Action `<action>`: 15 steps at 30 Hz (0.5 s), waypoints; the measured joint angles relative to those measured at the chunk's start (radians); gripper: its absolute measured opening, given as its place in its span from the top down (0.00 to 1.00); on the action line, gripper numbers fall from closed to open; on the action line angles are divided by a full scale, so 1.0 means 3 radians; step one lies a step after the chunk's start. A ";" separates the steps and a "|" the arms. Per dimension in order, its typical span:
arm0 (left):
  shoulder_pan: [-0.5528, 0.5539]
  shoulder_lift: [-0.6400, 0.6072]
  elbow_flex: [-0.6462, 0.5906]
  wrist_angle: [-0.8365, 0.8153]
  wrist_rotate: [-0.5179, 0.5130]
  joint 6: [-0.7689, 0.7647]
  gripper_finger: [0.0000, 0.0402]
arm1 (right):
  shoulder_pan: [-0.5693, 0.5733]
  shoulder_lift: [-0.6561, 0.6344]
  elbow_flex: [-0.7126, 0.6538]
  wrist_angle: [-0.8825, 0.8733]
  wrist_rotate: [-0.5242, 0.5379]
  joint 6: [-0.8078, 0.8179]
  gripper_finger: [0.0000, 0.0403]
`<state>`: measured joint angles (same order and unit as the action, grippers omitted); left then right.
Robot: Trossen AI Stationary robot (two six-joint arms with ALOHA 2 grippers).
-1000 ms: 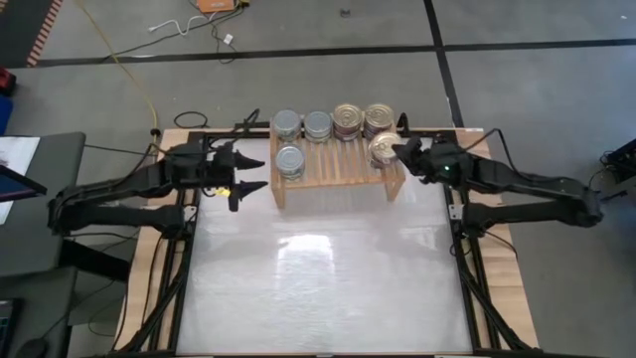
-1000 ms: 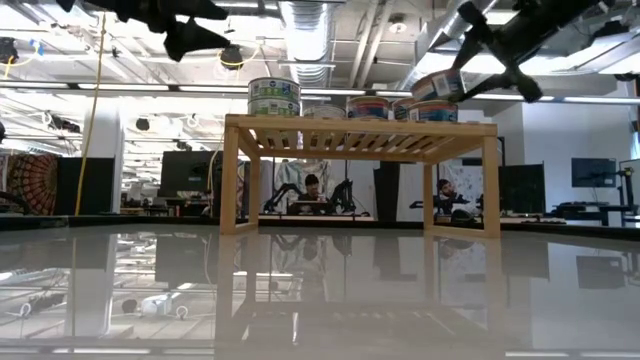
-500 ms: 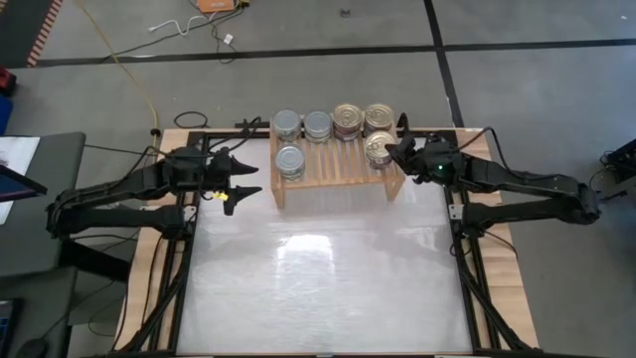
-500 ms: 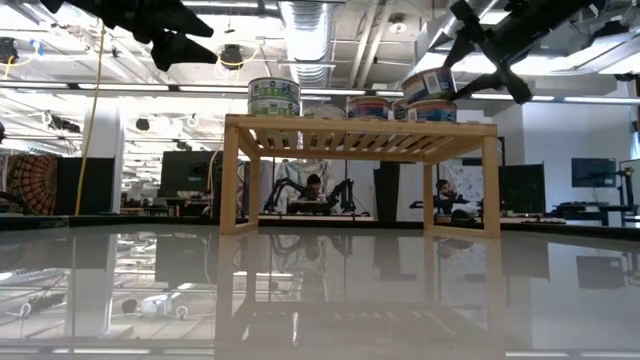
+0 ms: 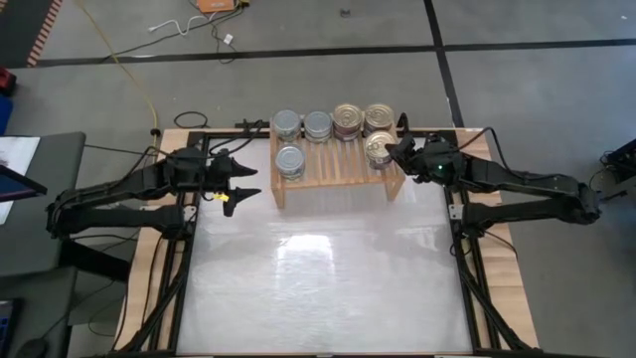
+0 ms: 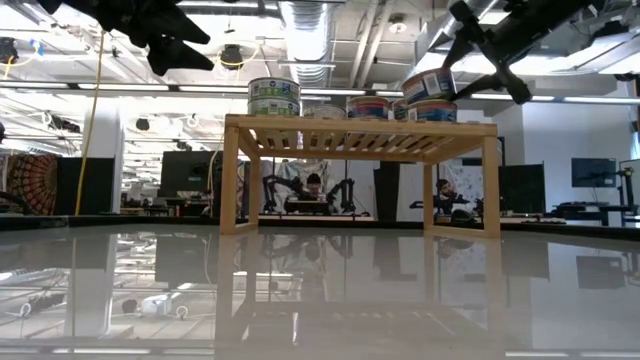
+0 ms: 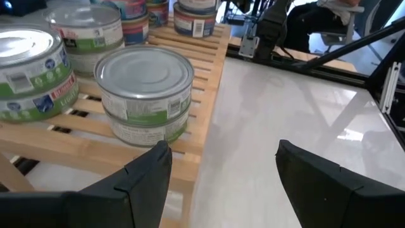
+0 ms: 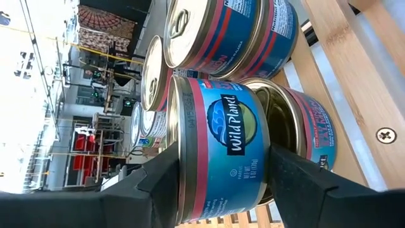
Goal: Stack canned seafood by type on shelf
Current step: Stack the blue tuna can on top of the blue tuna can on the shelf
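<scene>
Right claw (image 5: 395,149) pinching blue tin (image 8: 221,145), now held steady, tilted, over gold-lid tin (image 8: 297,136) at shelf (image 5: 338,169) right end; stack nearly placed. Left claw (image 5: 241,179) spread, empty, moved slightly further left of shelf.

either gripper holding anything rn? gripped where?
The right gripper holds a blue-label can by its top and bottom rims, fingers on opposite sides, above another can on the shelf. The left gripper is open, holding nothing.
</scene>
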<state>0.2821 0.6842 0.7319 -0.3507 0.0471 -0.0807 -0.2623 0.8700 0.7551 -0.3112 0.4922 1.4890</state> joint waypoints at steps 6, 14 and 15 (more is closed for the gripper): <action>0.0000 0.0000 0.0000 0.0000 -0.0001 -0.0040 0.32 | 0.0000 0.0000 0.0000 -0.0012 -0.0073 -0.0026 0.37; 0.0000 0.0000 0.0001 0.0004 -0.0001 -0.0069 0.32 | -0.0001 0.0000 0.0000 -0.0009 -0.0147 -0.0244 0.34; 0.0000 0.0000 0.0001 0.0004 -0.0001 -0.0077 0.32 | -0.0008 0.0000 0.0000 -0.0009 -0.0147 -0.0245 0.34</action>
<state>0.2821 0.6842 0.7322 -0.3494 0.0467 -0.1039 -0.2648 0.8700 0.7551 -0.3138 0.4480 1.4155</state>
